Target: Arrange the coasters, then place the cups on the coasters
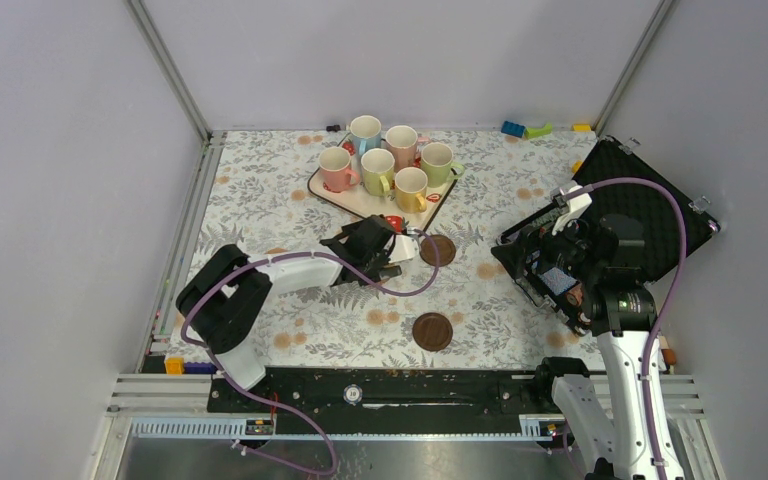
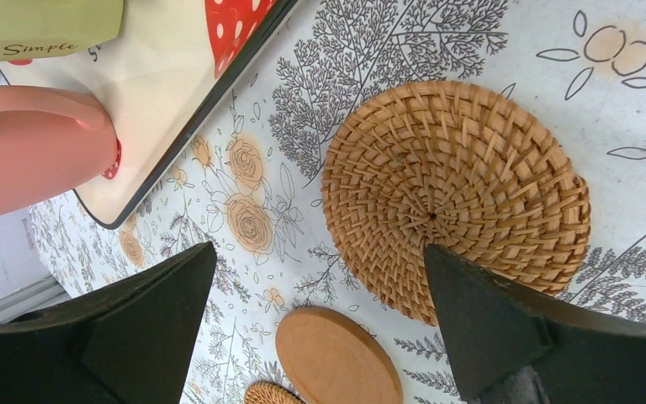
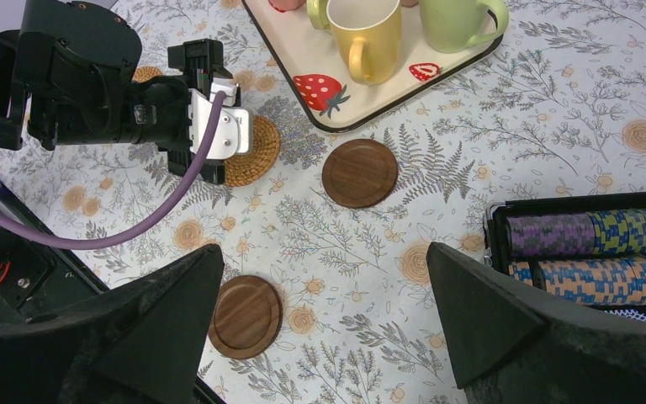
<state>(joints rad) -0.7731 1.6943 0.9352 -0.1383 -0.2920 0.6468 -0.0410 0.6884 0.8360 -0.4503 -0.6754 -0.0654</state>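
Observation:
Six pastel cups (image 1: 378, 171) stand on the strawberry-print tray (image 1: 343, 196) at the back. My left gripper (image 2: 320, 252) hangs open just above a woven straw coaster (image 2: 454, 194), with one fingertip over its near edge and nothing held. A smooth tan coaster (image 2: 336, 358) and the rim of a second woven coaster (image 2: 269, 394) lie to the left of it. Two dark brown coasters lie flat, one (image 3: 359, 172) near the tray's corner and one (image 3: 246, 316) close to the front edge. My right gripper (image 3: 324, 252) hovers open and empty, high over the cloth.
An open black case (image 1: 650, 215) with rows of striped poker chips (image 3: 593, 257) fills the right side under my right arm. Toy bricks (image 1: 525, 129) lie along the back edge. The left arm's purple cable (image 1: 410, 285) loops over the cloth.

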